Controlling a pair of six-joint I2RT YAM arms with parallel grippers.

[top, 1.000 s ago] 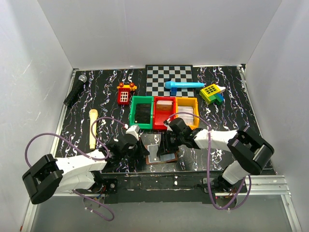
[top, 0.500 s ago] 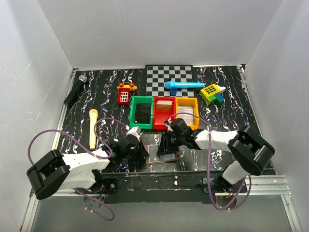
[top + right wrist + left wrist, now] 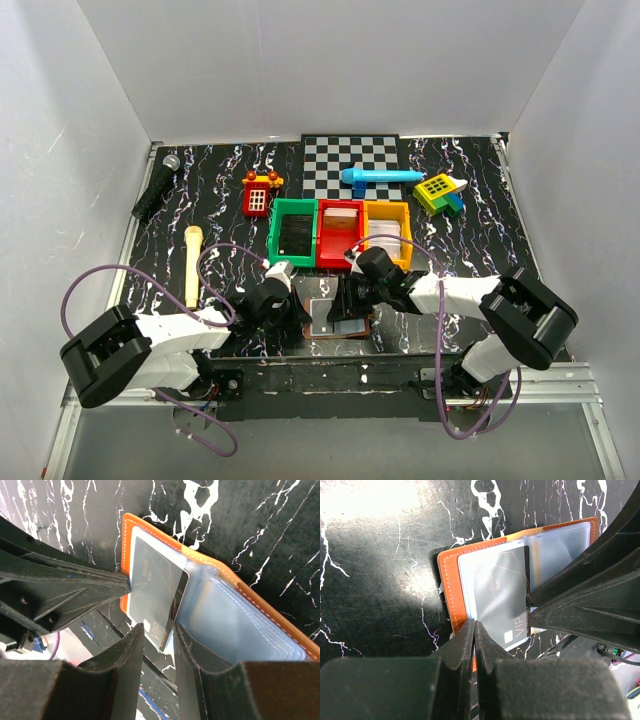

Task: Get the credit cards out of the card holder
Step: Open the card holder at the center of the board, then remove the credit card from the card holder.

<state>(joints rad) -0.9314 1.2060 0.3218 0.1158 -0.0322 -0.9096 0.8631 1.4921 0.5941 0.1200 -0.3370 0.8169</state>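
Presently, the left gripper (image 3: 474, 625) is found fully closed on nothing, its tips set at the edge of the card holder (image 3: 451, 580), which is laid open like a book on the table (image 3: 215, 215) near its front edge, between the two arms. A grey card (image 3: 500, 595) sits in the left clear sleeve. It is judged light, stiff and slick, best taken by its exposed edge while the floppy holder is pinned. The right gripper (image 3: 159, 630) is held part-open over that card's edge, with nothing clamped.
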